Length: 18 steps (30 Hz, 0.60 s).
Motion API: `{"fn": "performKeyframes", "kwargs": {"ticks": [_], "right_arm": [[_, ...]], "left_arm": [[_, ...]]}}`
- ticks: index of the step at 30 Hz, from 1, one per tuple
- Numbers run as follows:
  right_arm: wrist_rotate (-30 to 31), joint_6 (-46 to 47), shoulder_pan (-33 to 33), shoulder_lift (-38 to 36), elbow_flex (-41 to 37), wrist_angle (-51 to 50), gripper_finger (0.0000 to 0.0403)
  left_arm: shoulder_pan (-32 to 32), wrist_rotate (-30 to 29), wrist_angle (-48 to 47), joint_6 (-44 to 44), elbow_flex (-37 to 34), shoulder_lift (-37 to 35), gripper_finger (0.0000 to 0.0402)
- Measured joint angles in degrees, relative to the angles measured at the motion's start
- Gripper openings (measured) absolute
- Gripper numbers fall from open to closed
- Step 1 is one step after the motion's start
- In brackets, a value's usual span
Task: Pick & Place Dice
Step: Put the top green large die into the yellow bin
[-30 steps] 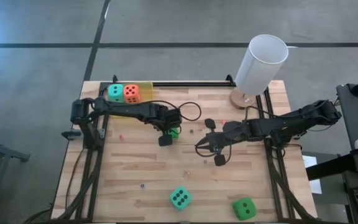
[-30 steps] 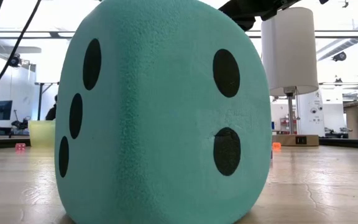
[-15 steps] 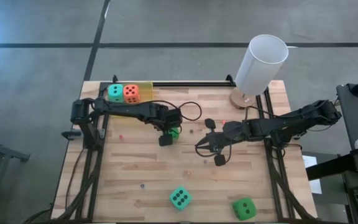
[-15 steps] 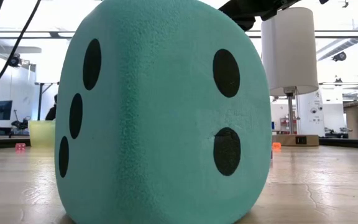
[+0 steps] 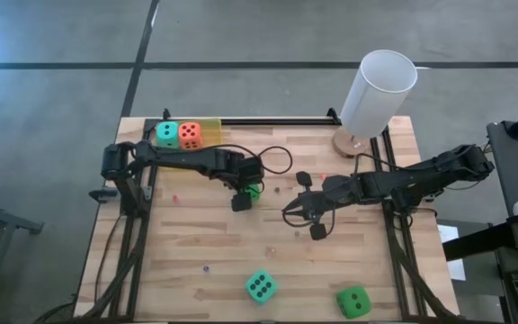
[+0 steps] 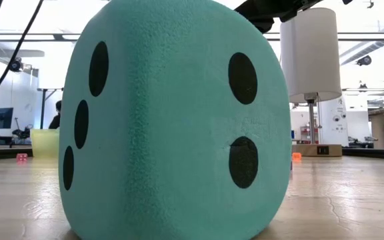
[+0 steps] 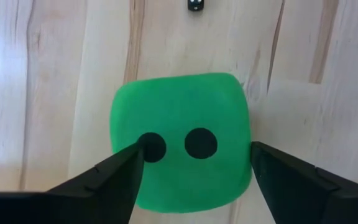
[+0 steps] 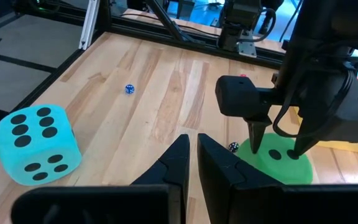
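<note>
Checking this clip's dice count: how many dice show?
Several small dice, plus 5 large ones: a teal die and orange-red die in the tray, green die between left pincer's fingers, teal die and green die near front edge.

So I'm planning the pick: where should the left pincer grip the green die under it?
Grip the green die across its two opposite side faces, coming straight down from above. It sits flat on the table, two-pip face up, and the left pincer already straddles it.
</note>
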Motion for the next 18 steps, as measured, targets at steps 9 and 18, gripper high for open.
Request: {"fn": "performKeyframes", "kwargs": {"ticks": [9,18], "right_arm": [[0.0,0.0,0.0,0.0,0.0,0.0,0.0028],[0.0,0.0,0.0,0.0,0.0,0.03,0.0028]], "left_arm": [[0.0,0.0,0.55,-0.56,-0.35,-0.02,0.0287],[0.04,-0.48,-0.75,-1.18,-0.29,-0.78,0.0318]]}}
